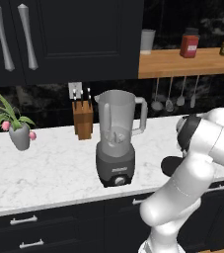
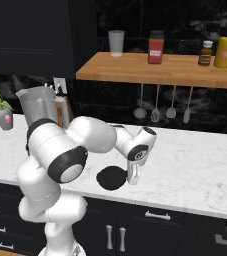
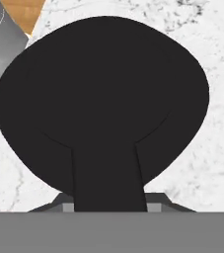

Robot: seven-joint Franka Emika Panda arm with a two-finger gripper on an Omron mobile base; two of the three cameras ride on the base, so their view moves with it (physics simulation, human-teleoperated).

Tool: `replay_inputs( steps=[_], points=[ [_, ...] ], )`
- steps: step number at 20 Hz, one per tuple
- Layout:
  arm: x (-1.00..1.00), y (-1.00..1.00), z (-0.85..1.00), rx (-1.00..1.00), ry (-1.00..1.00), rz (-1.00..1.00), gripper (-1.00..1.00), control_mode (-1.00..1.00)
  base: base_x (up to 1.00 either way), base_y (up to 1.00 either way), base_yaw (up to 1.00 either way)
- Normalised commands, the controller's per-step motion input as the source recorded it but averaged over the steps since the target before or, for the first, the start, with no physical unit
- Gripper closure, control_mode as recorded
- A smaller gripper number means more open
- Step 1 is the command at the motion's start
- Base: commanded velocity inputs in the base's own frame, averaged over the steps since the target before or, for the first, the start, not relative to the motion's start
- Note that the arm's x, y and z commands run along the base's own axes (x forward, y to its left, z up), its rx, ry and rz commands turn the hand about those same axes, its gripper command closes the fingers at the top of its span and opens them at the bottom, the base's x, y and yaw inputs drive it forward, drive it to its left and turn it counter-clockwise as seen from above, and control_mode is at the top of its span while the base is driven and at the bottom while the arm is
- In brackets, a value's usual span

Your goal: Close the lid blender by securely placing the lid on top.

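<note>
The bench [image 1: 44, 168] carries the blender [image 1: 116, 143] far left, its jar mouth uncovered. The lid [image 2: 112, 178] lies flat near the front edge, and the tool [image 2: 131, 181] is clenched on its tab. This looks like the pickup step; next, lift and carry left over the jar.

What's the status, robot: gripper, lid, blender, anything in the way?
Gripper shut on lid tab, low at counter front. Blender jar open, uncovered. Nothing blocking between.
</note>
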Motion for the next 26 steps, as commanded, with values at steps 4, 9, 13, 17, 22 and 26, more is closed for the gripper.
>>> replay_inputs(
  steps=[4,9,13,17,22,26],
  points=[
    [-0.1,0.12,0.72,0.01,-0.09,-0.02,1.0,-1.0,0.0,0.0,0.0],
    [0.0,0.31,0.97,0.0,-0.07,-0.06,1.0,-1.0,0.0,0.0,0.0],
    [-0.39,0.15,0.29,0.0,-0.14,-0.03,1.0,-1.0,0.0,0.0,0.0],
    [-0.29,0.05,0.39,0.02,-0.12,-0.06,1.0,-1.0,0.0,0.0,0.0],
    [-0.04,0.2,0.9,0.04,-0.03,-0.11,1.0,-1.0,0.0,0.0,0.0],
    [-0.02,0.27,1.0,0.05,-0.02,-0.07,1.0,-1.0,0.0,0.0,0.0]
  ],
)
